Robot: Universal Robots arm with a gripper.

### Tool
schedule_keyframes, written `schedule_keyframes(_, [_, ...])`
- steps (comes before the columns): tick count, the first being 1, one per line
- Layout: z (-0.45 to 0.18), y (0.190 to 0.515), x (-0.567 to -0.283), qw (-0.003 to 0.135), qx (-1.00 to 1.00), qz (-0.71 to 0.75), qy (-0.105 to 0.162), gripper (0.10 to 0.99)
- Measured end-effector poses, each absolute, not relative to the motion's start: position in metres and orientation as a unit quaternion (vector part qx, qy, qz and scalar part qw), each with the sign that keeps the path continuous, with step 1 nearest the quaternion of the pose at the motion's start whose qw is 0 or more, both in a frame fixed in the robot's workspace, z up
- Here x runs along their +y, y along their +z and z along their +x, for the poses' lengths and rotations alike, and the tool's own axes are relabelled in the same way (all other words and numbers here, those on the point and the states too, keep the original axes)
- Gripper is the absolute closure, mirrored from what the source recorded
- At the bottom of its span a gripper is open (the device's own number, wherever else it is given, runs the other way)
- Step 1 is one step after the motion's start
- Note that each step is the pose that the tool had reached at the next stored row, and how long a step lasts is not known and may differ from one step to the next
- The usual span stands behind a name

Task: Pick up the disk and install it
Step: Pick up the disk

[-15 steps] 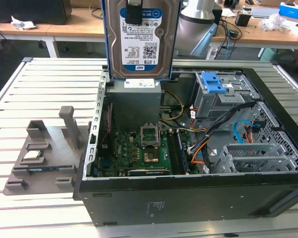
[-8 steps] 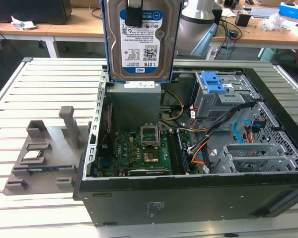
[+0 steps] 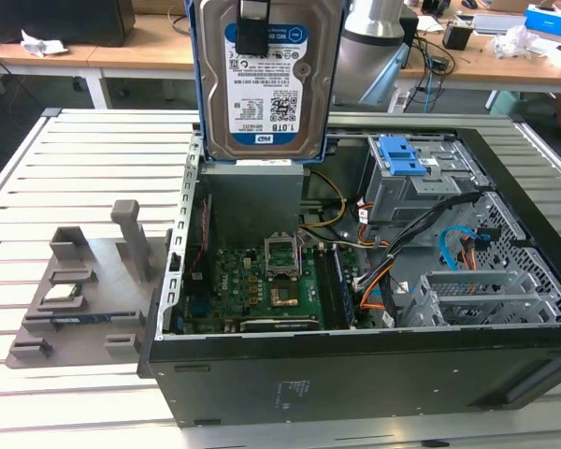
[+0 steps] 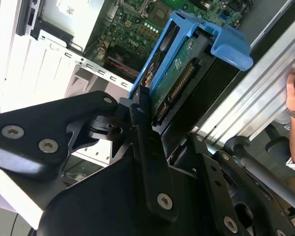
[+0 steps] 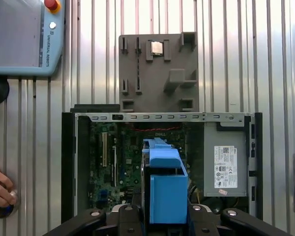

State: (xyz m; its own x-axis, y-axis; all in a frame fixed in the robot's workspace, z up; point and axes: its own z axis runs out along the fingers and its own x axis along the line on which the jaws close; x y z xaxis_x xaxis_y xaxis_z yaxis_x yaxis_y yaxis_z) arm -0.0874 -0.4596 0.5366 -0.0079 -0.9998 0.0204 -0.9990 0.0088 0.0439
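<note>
Claw [image 3: 252, 36] gripping disk [image 3: 271, 103], held upright above computer case [image 3: 355, 374]

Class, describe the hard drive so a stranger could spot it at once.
Find the open black computer case on the slatted metal table. Upright above it, a black gripper holds a rectangular silver-grey metal hard drive. Unlike the grey metal cage inside, it carries a white-and-blue label and a bright blue plastic frame.

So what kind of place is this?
Probably a robotics lab: an opened computer case sits on a slatted metal table, a teach pendant lies beside it, and cluttered desks stand behind. The end effector holds the disk.
</note>
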Motion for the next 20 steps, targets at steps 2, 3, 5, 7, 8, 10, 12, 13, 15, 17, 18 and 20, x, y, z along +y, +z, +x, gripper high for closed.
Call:
schedule_keyframes(2, [-0.087, 0.537, -0.463, 0.023, -0.71, 0.704, -0.008, 0.725])
schedule_keyframes(3, [-0.087, 0.536, -0.464, 0.023, -0.71, 0.704, -0.008, 0.725])
schedule_keyframes(5, [-0.087, 0.536, -0.466, 0.023, -0.71, 0.704, -0.008, 0.725])
schedule_keyframes(7, [-0.087, 0.536, -0.47, 0.023, -0.71, 0.704, -0.008, 0.725])
schedule_keyframes(8, [-0.087, 0.536, -0.47, 0.023, -0.71, 0.704, -0.008, 0.725])
schedule_keyframes(10, [-0.087, 0.536, -0.472, 0.023, -0.71, 0.704, -0.008, 0.725])
schedule_keyframes(12, [-0.087, 0.536, -0.474, 0.023, -0.71, 0.704, -0.008, 0.725])
schedule_keyframes(13, [-0.087, 0.536, -0.476, 0.023, -0.71, 0.704, -0.008, 0.725])
schedule_keyframes(15, [-0.087, 0.535, -0.479, 0.023, -0.71, 0.704, -0.008, 0.725])
schedule_keyframes(17, [-0.087, 0.534, -0.481, 0.023, -0.71, 0.704, -0.008, 0.725])
schedule_keyframes(18, [-0.087, 0.533, -0.482, 0.023, -0.71, 0.704, -0.008, 0.725])
schedule_keyframes(20, [-0.087, 0.533, -0.486, 0.023, -0.71, 0.704, -0.008, 0.725])
